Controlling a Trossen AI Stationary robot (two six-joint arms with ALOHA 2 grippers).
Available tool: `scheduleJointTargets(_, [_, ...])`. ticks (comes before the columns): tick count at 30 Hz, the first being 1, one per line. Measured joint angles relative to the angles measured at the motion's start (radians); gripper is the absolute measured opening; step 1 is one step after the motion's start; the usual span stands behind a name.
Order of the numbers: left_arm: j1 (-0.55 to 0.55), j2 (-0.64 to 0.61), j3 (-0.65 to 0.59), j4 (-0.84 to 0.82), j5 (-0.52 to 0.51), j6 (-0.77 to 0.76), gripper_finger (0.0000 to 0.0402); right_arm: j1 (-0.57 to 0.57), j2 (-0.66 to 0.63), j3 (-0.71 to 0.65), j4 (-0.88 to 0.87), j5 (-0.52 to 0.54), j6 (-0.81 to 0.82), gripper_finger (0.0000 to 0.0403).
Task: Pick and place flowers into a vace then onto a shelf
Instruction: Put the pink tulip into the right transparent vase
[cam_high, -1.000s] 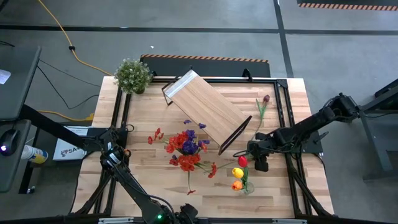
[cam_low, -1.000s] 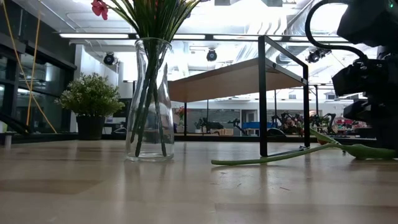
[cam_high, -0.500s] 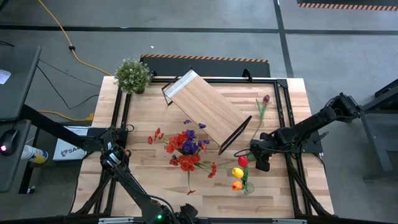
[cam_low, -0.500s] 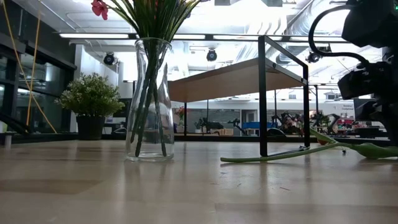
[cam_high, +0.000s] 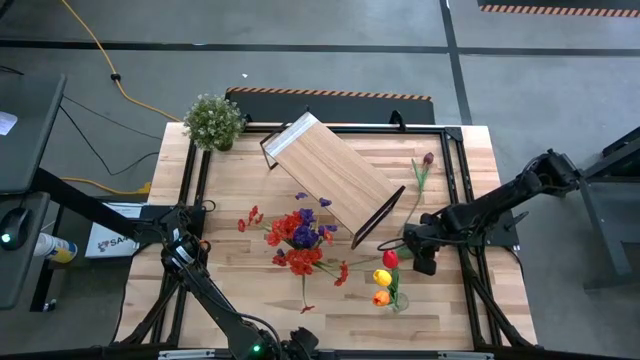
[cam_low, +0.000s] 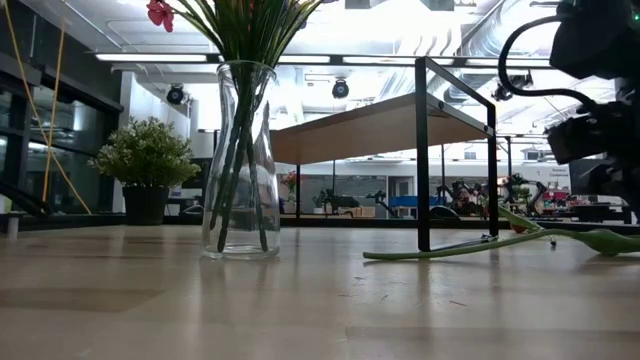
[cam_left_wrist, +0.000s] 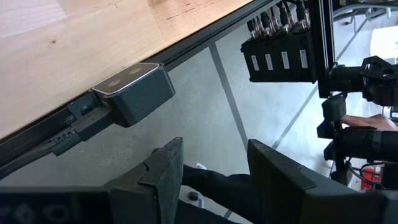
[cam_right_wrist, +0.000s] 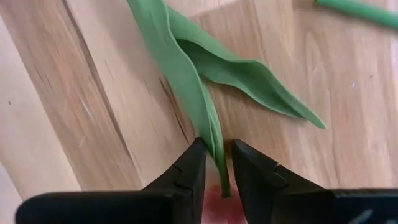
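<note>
Right gripper (cam_right_wrist: 216, 163) pinches a red tulip's (cam_high: 390, 259) long green leaf.

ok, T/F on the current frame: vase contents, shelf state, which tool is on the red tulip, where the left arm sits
1. The glass vase already holds flowers. True.
2. The shelf carries the vase. False: its board is bare; the vase stands on the table.
3. The right tool pinches the red tulip by its green leaf. True.
4. The left tool grips a flower. False: it is open, past the table edge, holding nothing.
5. The maroon tulip is in the vase. False: it lies on the table.
</note>
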Motion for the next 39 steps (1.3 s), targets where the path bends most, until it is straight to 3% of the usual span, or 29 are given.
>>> scheduleJointTargets(9, [0.0, 0.0, 0.0, 0.0, 0.0, 0.001, 0.0211, 0.001, -0.057, -0.006, -0.099, -0.052, 0.026, 0.0051])
scheduleJointTargets(18, [0.0, 0.0, 0.0, 0.0, 0.0, 0.001, 0.0211, 0.001, -0.059, -0.005, -0.153, -0.044, 0.069, 0.007])
scheduleJointTargets(39, [0.0, 0.0, 0.0, 0.0, 0.0, 0.028, 0.0211, 0.0, -0.06, -0.004, -0.148, -0.112, 0.131, 0.0183])
